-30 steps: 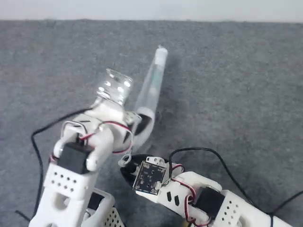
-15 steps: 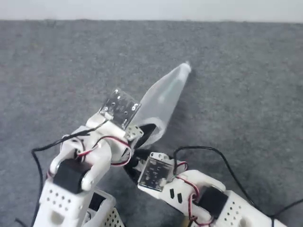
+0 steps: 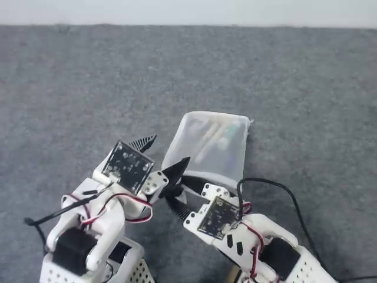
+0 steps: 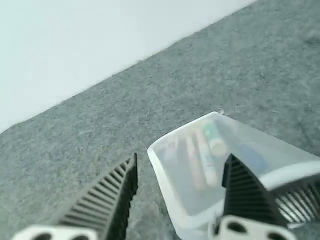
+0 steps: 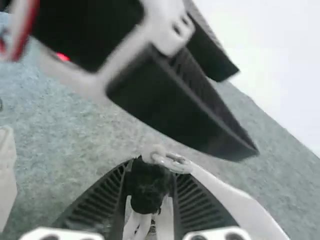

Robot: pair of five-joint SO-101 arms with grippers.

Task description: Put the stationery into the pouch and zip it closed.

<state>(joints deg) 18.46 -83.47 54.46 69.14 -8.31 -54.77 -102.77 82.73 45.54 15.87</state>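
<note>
**Pouch at the grippers: right clamped on zip pull, left wide open**

Pouch (image 3: 207, 154) is held up off the grey carpet (image 3: 306, 88) at its near end, right in front of both arms. It's translucent, broad face up. Long axis runs away from the arms, skewed slightly toward the right arm's side. Zip end is near, at the grippers; closed end is far, toward the back wall. Stationery (image 3: 213, 134) is inside, pens lying along that same axis, bunched toward the far end. Can't tell how far the zip is drawn.

Right gripper (image 5: 150, 174): fingers pinched tight on the black zip pull (image 5: 146, 192) at the near end, with the metal ring (image 5: 169, 160) just above the pinch.

Left gripper (image 3: 171, 148): jaws spread wide, holding nothing. One finger sits over the pouch's near corner, just beside the right gripper. The other hangs over the carpet off the pouch's side. Can't tell whether the near finger touches the pouch.
</note>
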